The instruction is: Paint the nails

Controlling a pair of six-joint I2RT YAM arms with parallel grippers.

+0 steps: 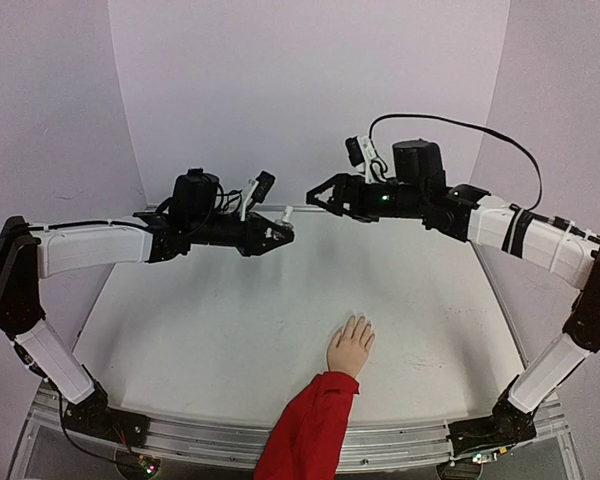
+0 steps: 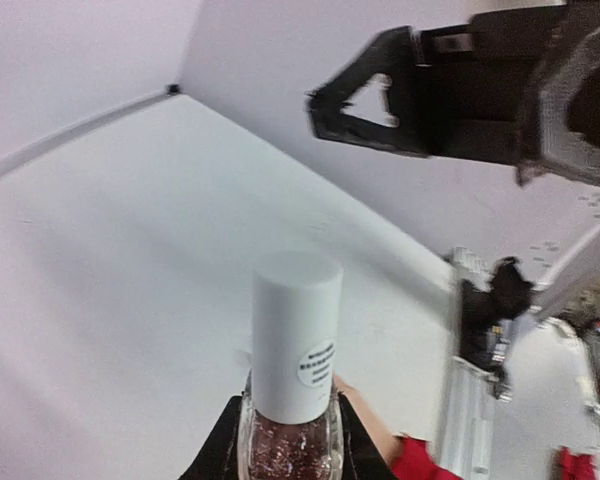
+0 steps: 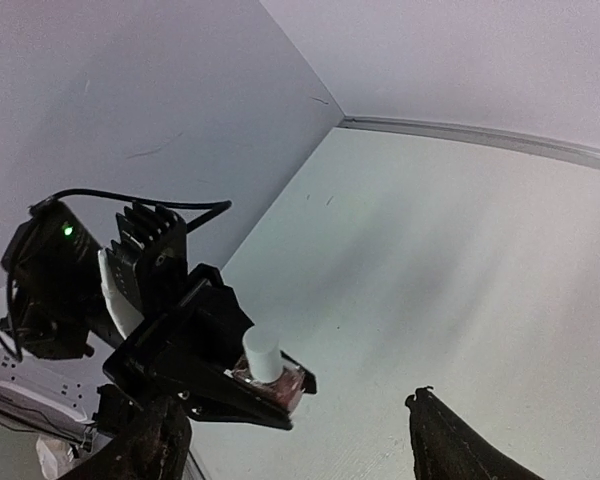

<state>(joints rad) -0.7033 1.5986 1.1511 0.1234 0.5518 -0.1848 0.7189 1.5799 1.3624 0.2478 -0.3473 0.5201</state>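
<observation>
The pale mannequin hand lies flat at the table's near middle on its red sleeve; its nails point away and are too small to make out. My left gripper is raised above the table and shut on a small glass polish bottle with glittery pinkish-brown contents and a white cap. My right gripper is open and empty, level with the bottle and a short way to its right, apart from it. The right wrist view shows the bottle held in my left gripper, ahead of my spread right fingers.
White walls enclose the white table at the back and sides. A metal rail runs along the near edge with both arm bases on it. The sleeve crosses that rail at the near middle.
</observation>
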